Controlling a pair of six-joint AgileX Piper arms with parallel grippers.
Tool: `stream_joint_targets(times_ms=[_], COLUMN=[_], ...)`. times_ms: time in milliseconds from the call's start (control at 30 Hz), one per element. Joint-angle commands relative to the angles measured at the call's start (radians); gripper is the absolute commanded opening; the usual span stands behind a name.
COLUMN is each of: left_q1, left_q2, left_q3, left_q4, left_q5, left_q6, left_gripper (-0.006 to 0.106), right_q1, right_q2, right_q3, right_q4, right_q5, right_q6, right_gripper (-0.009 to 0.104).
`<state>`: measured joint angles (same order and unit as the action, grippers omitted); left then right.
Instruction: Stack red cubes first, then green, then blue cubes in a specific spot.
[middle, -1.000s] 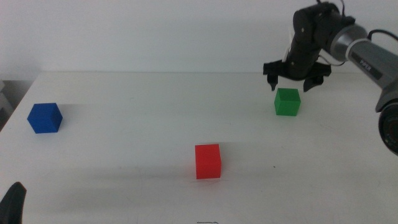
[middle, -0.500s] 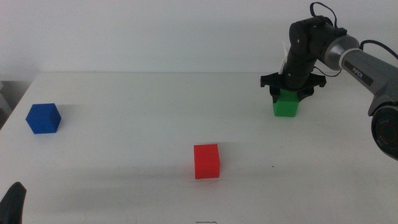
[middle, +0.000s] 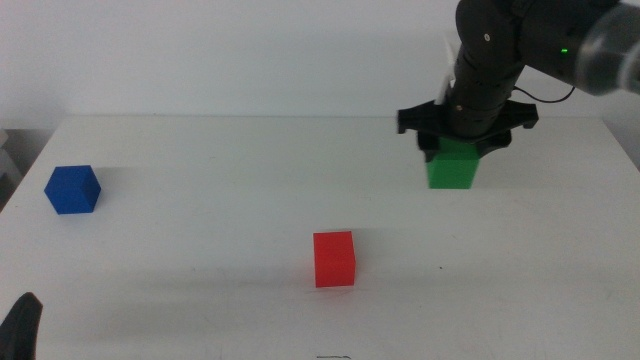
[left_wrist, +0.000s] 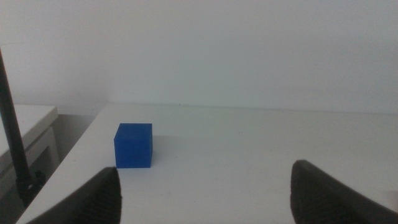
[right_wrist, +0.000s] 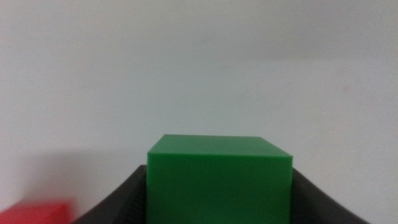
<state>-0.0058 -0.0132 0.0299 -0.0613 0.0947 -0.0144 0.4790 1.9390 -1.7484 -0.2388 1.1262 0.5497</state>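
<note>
Green is what the right gripper (middle: 457, 150) is closing on: in the right wrist view the green cube (right_wrist: 219, 179) is sitting squarely between the two dark jaws, which are pressing against its sides, so I am reading this as a grip. Whether the cube is resting on the white counter (middle: 220, 200) or hanging just above it, I cannot tell from where I am looking. Taking the red cube (middle: 334, 259) as the landmark, the green one is sitting well away to its right and farther back, and the blue cube (middle: 72, 189) is sitting well apart to its left, near the counter's left edge. The red cube is standing alone on bare counter with nothing on it, so I am judging that it is marking the stacking spot and that the first layer is in place. No stacking is showing yet; the green cube needs carrying over and setting on the red, then the blue on top of that. The left gripper (left_wrist: 205, 193) is waiting well above the counter, short of the blue cube, jaws spread wide and holding nothing. I am seeing no containers anywhere on the counter.
</note>
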Motion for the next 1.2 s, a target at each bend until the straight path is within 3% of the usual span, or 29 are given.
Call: stream_joint_targets(times_ms=[0, 133, 333, 633, 1167], left_q1=[-0.003, -0.003, -0.003, -0.003, -0.003], left_q2=[-0.02, -0.02, -0.02, -0.02, -0.02], left_q3=[-0.003, -0.003, -0.003, -0.003, -0.003], left_q4=[-0.004, -0.004, -0.004, -0.004, -0.004], left_q5=[-0.082, -0.082, -0.082, -0.082, -0.082], left_q6=[-0.009, -0.009, -0.009, -0.009, -0.009], left_gripper=[0.092, 0.092, 0.092, 0.092, 0.092], right_q1=[0.064, 0.19, 0.284, 0.33, 0.354], right_q2=[-0.137, -0.167, -0.124, 0.01, 0.069], right_q3=[0.039, 0.051, 0.05, -0.07, -0.079], right_q4=[-0.043, -0.075, -0.089, -0.09, -0.089], right_q5=[-0.05, -0.036, -0.069, 0.006, -0.023], right_q6=[0.057, 0.166, 0.24, 0.262, 0.254], right_gripper=[-0.001, -0.001, -0.001, -0.001, -0.001])
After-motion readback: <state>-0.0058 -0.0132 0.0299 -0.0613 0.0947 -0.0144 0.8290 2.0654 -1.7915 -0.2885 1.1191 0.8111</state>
